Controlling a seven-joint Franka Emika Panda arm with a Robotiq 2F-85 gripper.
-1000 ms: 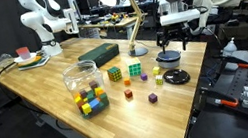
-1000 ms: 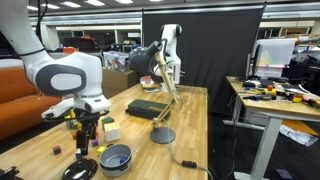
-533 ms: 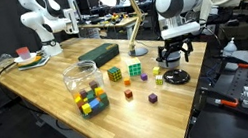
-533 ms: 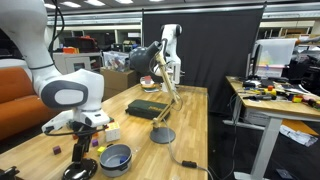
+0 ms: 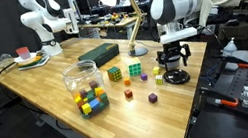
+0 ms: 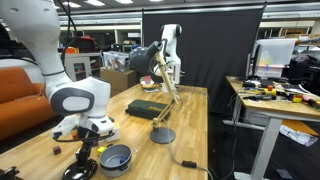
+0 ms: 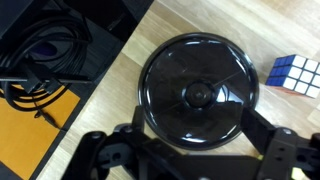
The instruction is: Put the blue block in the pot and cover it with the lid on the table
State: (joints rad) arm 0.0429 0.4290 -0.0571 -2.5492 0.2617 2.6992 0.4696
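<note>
Within wrist view: lid (image 7: pixel 200 92) centred; pot (image 6: pixel 115 157) shows only in exterior view

Bright, even light from ceiling strip lights (image 6: pixel 100 3). Soft shadows on light wooden tabletop (image 5: pixel 46 87). Wrist view: ring glare on flat round black lid (image 7: pixel 198 95); bottom edge out of focus.

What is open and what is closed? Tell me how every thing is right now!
gripper: open, low over the lid, holding nothing.
lid: lying flat on the table, knob up, not on the pot.
pot: uncovered; something blue is inside.
clear jar: has coloured blocks in it.
</note>
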